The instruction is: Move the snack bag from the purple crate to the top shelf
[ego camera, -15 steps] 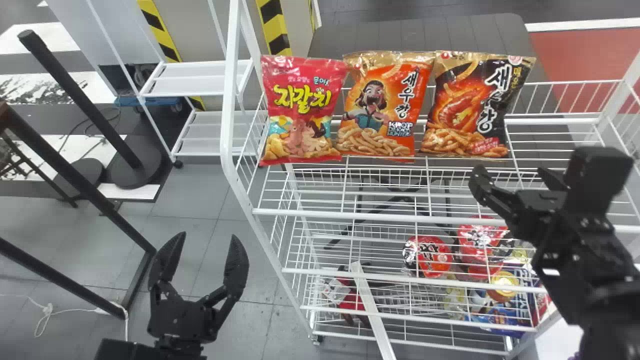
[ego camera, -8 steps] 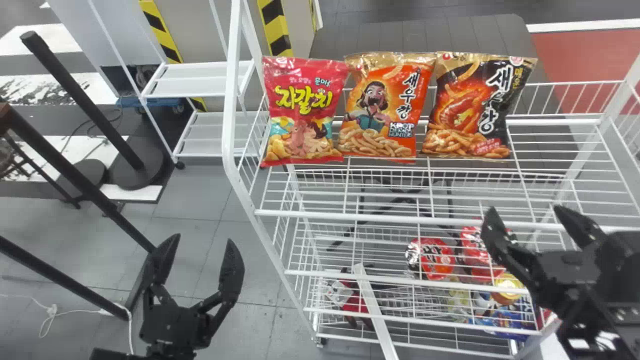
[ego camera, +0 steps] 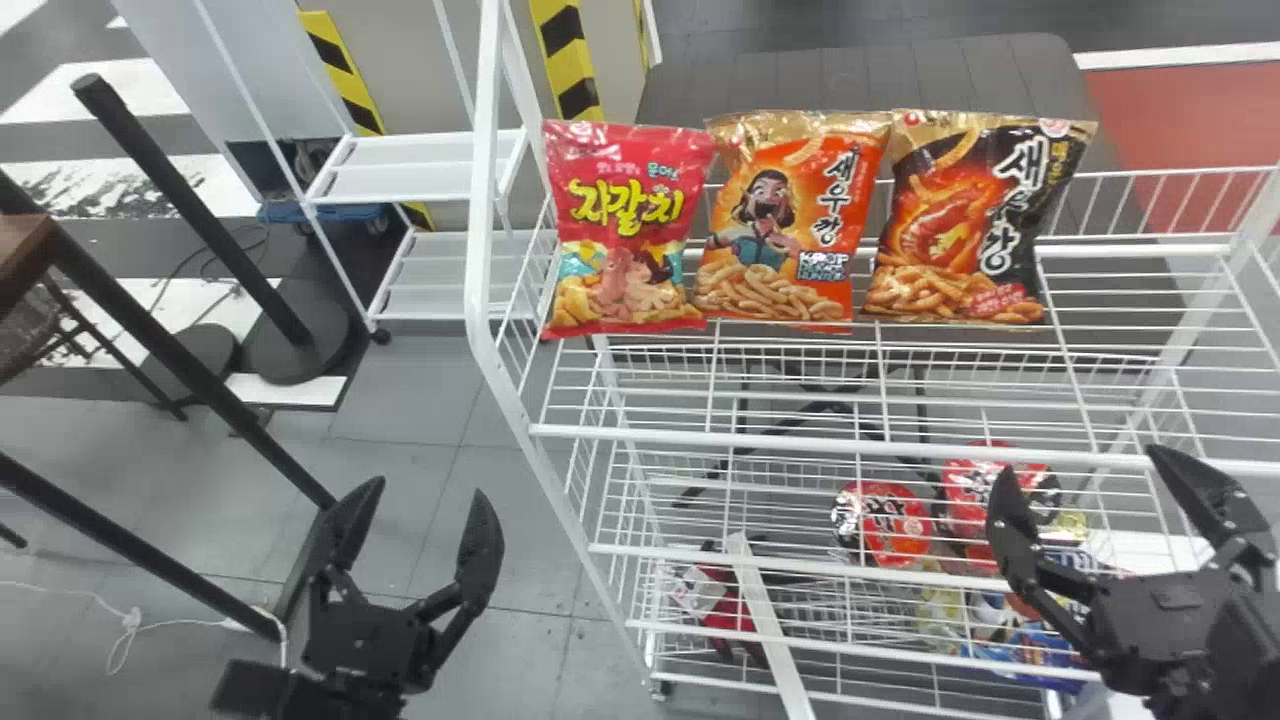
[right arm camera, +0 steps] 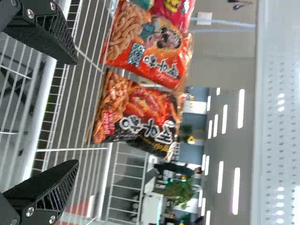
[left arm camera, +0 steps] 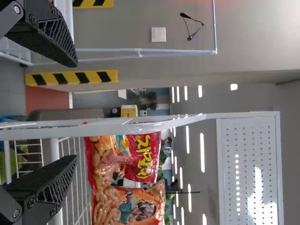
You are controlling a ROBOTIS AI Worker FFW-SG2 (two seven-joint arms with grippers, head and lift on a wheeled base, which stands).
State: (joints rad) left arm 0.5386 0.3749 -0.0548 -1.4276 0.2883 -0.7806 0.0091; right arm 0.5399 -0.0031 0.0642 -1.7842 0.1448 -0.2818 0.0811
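We judge the black-and-orange snack bag (ego camera: 975, 225) placed, far on the top shelf (ego camera: 880, 442); right gripper (ego camera: 1083, 465) released (left gripper (ego camera: 428, 490) too), we need only retreat.

three snack bags (ego camera: 790, 225) side by side on the top shelf (ego camera: 800, 442), packages (ego camera: 893, 525) seemingly below

Snack bags (ego camera: 770, 225) look glossy, the top shelf (ego camera: 700, 438) open wire grid.

I have open room over the white wire top shelf (ego camera: 800, 443), right of the black-and-orange foil bag (ego camera: 945, 235); leftward, that bag, the orange foil bag (ego camera: 775, 245) and the red foil bag (ego camera: 620, 240) block me.
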